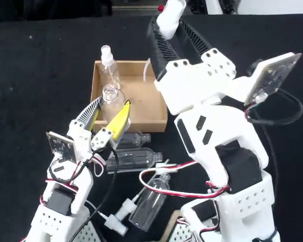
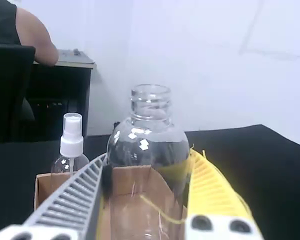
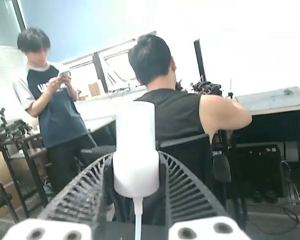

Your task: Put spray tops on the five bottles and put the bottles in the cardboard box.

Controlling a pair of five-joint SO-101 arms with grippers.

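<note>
Left pincer [image 1: 112, 104] closed around uncapped bottle [image 2: 149, 145], which is held upright at near wall of cardboard box [image 1: 152, 108]. Right pincer [image 3: 135, 167] clamped on spray top [image 3: 135, 145], raised high behind box, well apart from held bottle. One capped bottle [image 1: 109, 65] stood inside box. Three lying bottles [image 1: 134, 159] left on bench [image 1: 40, 50] just in front of box, loose spray top [image 1: 116, 222] near them. Task judged early: one of five boxed. Held bottle not yet capped, and three more remain to be boxed.
</note>
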